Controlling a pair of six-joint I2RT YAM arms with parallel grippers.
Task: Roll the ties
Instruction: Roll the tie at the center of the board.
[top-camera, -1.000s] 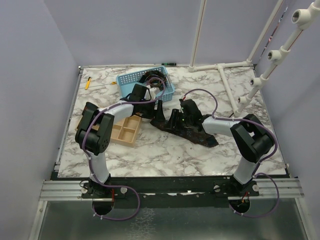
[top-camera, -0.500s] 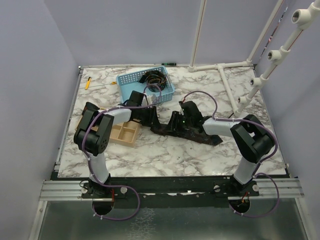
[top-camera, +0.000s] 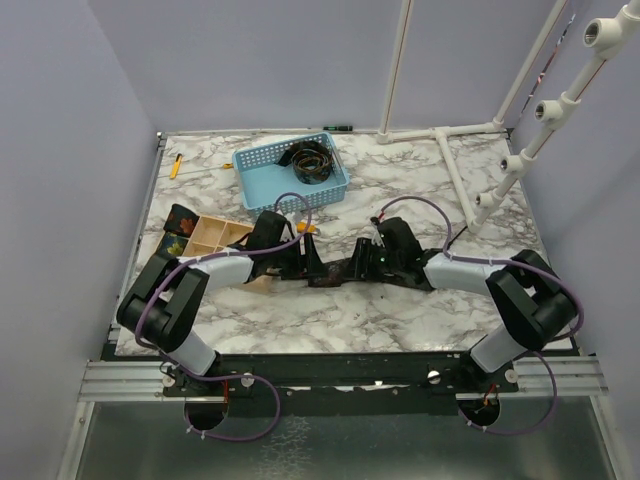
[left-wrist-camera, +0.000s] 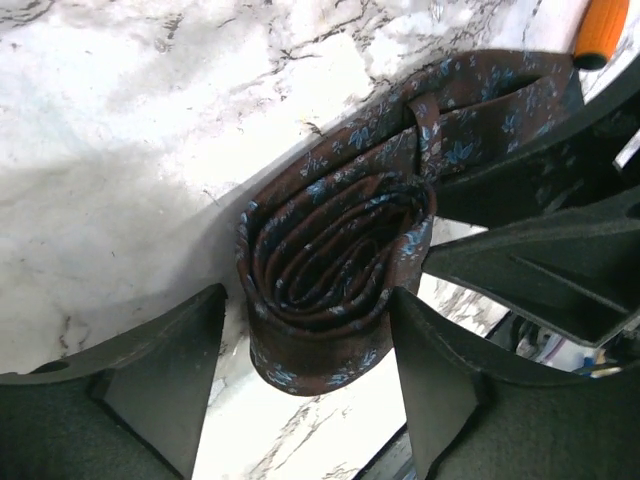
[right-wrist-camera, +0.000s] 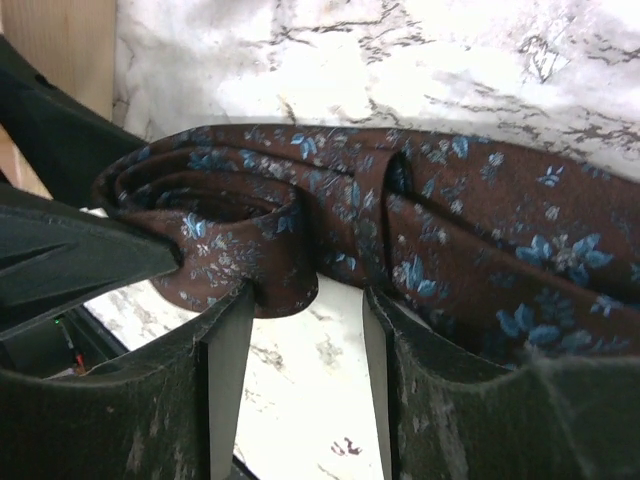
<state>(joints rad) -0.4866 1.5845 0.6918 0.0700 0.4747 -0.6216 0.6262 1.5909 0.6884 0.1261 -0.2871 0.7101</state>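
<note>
A brown tie with small blue flowers (top-camera: 395, 277) lies across the marble table between my two grippers. Its left end is rolled into a coil (left-wrist-camera: 335, 265), which also shows in the right wrist view (right-wrist-camera: 215, 235). My left gripper (top-camera: 303, 262) is open, and the coil stands between its wide fingers (left-wrist-camera: 165, 385), close to the right one. My right gripper (top-camera: 366, 262) is open, its fingertips (right-wrist-camera: 228, 350) at the tie's near edge beside the coil, with the flat strip (right-wrist-camera: 500, 260) running off to the right. More rolled ties (top-camera: 308, 160) sit in the blue basket (top-camera: 262, 178).
A wooden compartment tray (top-camera: 210, 235) lies left of the left gripper. A small orange-handled object (top-camera: 311, 228) lies behind the grippers, and it also shows in the left wrist view (left-wrist-camera: 600, 30). A white pipe frame (top-camera: 450, 132) stands at the back right. A yellow item (top-camera: 175, 167) lies at the far left edge.
Both grippers have moved toward the table's near edge, bringing the tie with them. The left arm has swung over the near part of the wooden tray. The tie's left end is now coiled.
</note>
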